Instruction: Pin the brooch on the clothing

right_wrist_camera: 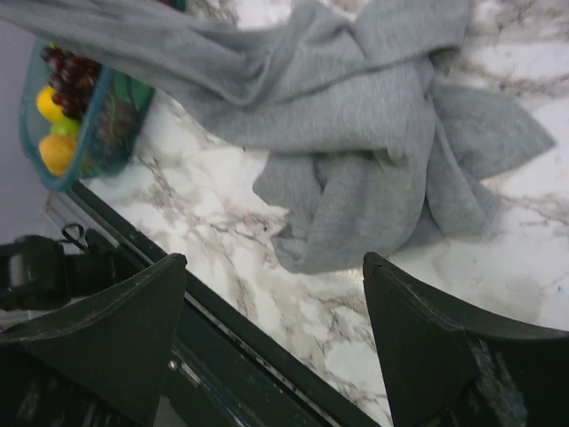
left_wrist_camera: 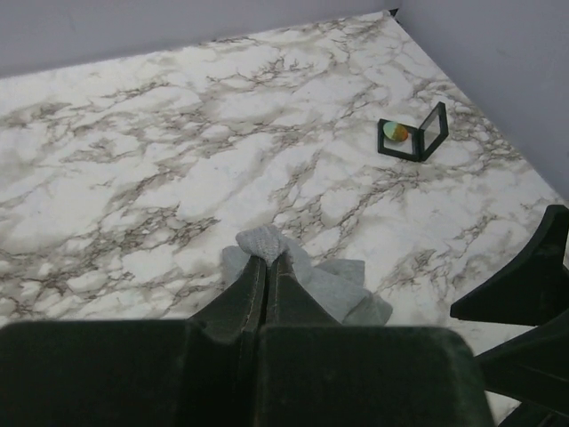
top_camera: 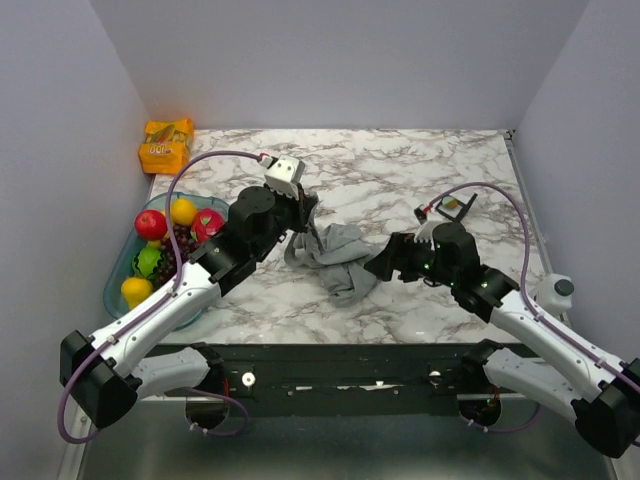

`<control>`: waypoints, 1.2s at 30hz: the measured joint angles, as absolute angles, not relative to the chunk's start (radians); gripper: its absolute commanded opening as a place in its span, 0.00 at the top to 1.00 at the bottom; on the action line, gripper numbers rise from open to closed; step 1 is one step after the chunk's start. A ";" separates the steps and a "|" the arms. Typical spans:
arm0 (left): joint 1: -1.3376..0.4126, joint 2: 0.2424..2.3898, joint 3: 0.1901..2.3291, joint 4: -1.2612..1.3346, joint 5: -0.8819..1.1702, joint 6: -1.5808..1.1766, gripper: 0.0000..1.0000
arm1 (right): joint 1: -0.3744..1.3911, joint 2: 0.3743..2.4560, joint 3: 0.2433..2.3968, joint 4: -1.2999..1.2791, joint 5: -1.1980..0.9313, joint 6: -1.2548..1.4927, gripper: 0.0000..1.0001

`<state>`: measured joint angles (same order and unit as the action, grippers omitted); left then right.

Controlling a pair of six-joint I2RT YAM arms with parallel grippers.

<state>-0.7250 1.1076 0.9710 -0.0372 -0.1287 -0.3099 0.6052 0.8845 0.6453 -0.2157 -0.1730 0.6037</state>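
Brooch: a small round badge, green, orange and red (left_wrist_camera: 396,132). It sat on its small black square card (left_wrist_camera: 433,132), which had one flap raised like an open case. The card rested on the white marble-patterned tabletop (top_camera: 400,165) toward the far right side, well apart from both arms, and nothing was touching it. Judged not yet handled.

Clothing: the light-grey knit sleeveless top (top_camera: 340,258) lay bunched in a heap mid-table, between the two grippers, with straps and body twisted together.

Left gripper (left_wrist_camera: 267,260): jaws pressed together on a raised fold of the grey fabric, a tuft of cloth showing above the fingertips. The pinch looked meant to lift one edge clear of the heap so the garment could be pulled out flat, since a crumpled top gives no good face for a pin.

Right gripper (right_wrist_camera: 276,267): jaws spread wide with nothing between them. It hovered at the right-hand edge of the heap, well back from the table's front rail. It was probably left free to take a second hold on the cloth, or later to fetch the badge.

Teal plastic basket of fruit (top_camera: 115,290) stood at the left edge, near the left arm but apart from the cloth. Risk noted: loose knit may slip or stretch under a single pinch.
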 measured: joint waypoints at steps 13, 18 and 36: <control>-0.918 1.483 1.071 -0.123 0.099 -0.365 0.01 | 0.605 0.579 0.688 -0.440 0.086 0.621 0.06; -0.914 1.394 1.084 -0.224 -0.004 -0.289 0.01 | 0.605 0.599 0.682 -0.477 0.105 0.619 0.05; -0.542 1.429 1.054 -0.386 -0.115 -0.213 0.12 | 0.605 1.106 0.630 -0.194 -0.018 0.576 0.15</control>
